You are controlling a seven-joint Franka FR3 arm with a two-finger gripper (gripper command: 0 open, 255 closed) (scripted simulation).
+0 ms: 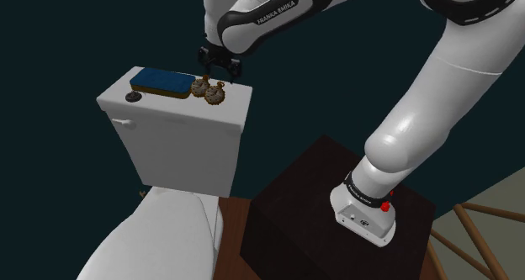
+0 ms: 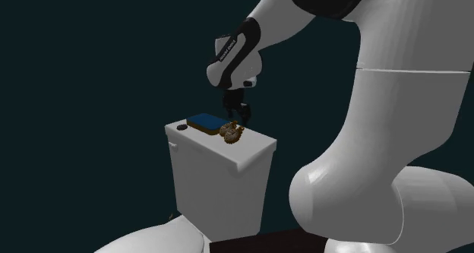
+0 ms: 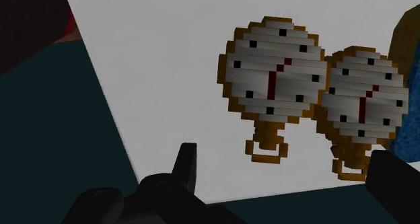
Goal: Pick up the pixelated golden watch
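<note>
Released tool, fingers apart, above two pixelated golden watches side by side on white tank lid

- Both exterior views dim; backdrop dark teal.
- White arm the brightest thing, shading to grey on its undersides.
- On the toilet tank, lid paler than front.
- Wrist view: lid flat, even grey; claw a black silhouette.
</note>
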